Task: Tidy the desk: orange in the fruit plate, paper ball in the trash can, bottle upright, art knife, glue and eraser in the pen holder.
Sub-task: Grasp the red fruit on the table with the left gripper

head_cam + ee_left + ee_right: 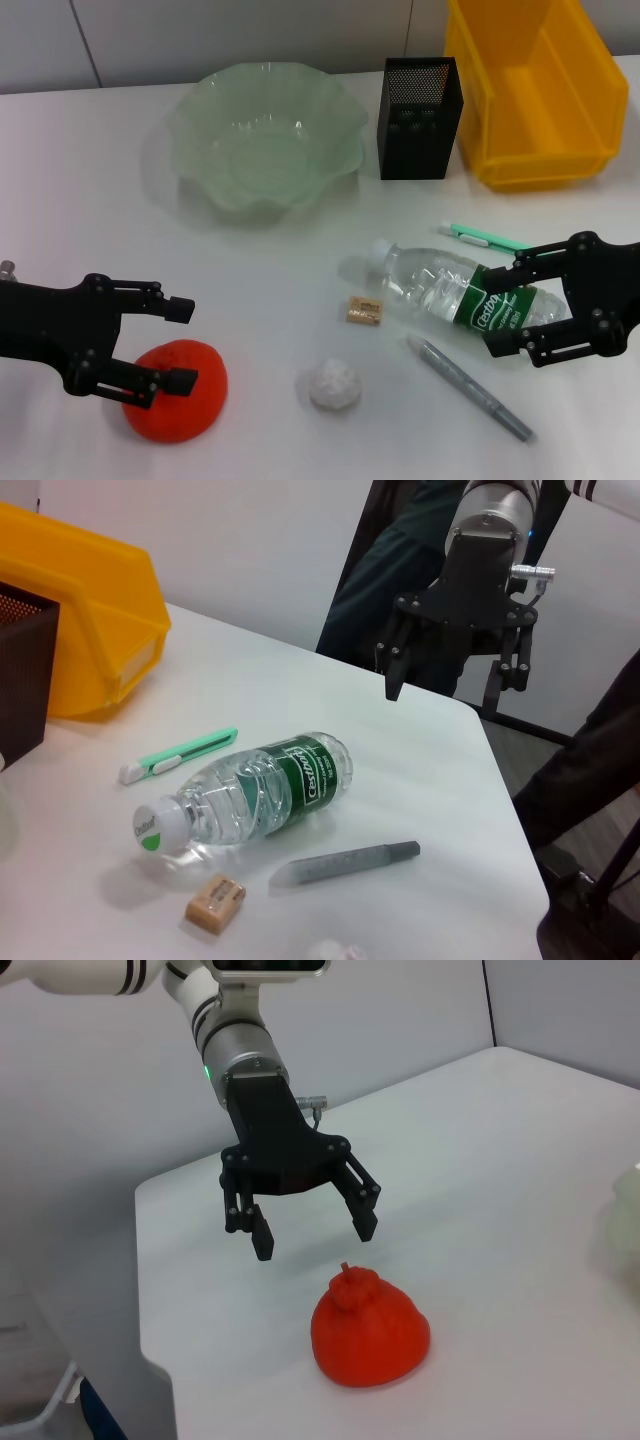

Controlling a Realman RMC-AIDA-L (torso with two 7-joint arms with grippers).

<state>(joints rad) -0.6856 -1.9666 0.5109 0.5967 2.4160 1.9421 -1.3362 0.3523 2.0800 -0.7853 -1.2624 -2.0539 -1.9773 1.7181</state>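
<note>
White desk: left end effector (pixel 181 345) open above orange (pixel 177 390).

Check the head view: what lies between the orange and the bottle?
The paper ball and the eraser lie on the table between the orange and the bottle, in the head view.

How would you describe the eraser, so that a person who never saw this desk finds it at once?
Find the clear bottle lying on its side. Just beside its white cap, toward the paper ball, sits the eraser: a small tan block, the only boxy thing among long, thin tools.
</note>
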